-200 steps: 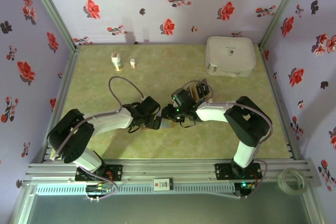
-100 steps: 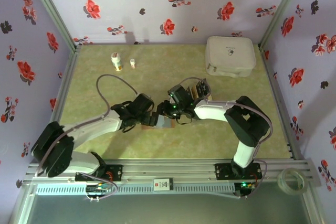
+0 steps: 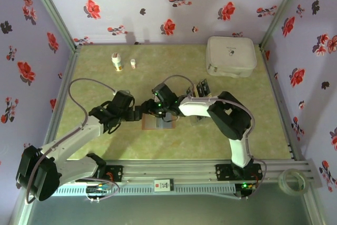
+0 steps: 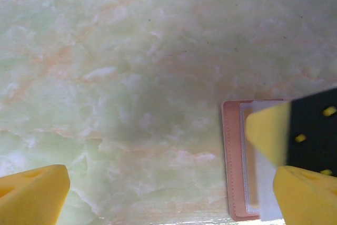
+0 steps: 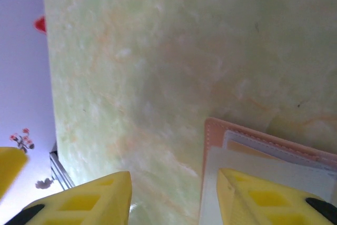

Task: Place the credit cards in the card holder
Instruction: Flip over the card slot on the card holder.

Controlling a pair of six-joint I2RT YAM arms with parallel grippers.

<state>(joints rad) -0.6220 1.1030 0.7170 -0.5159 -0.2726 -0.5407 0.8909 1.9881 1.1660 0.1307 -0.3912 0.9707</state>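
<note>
Top external view: the card holder [image 3: 156, 124] lay open on the surface [image 3: 158, 72], with the wide-open, empty left pincer [image 3: 138, 115] just left of it. The part-open, empty right pincer [image 3: 162, 113] overhung it, and the credit cards [image 3: 202, 88] sat farther right.

left arm [image 3: 73, 138] and right arm [image 3: 197, 108]: white rounded link shells, black joint housings, black bases [image 3: 100, 173]. thin grey cable [image 3: 89, 79] loops off the left arm, thinner dark cable [image 3: 176, 77] off the right. left tool [image 4: 171, 177] and right tool [image 5: 175, 180] carry blocky yellow fingers [image 5: 89, 204], the right's with rectangular recesses.
</note>
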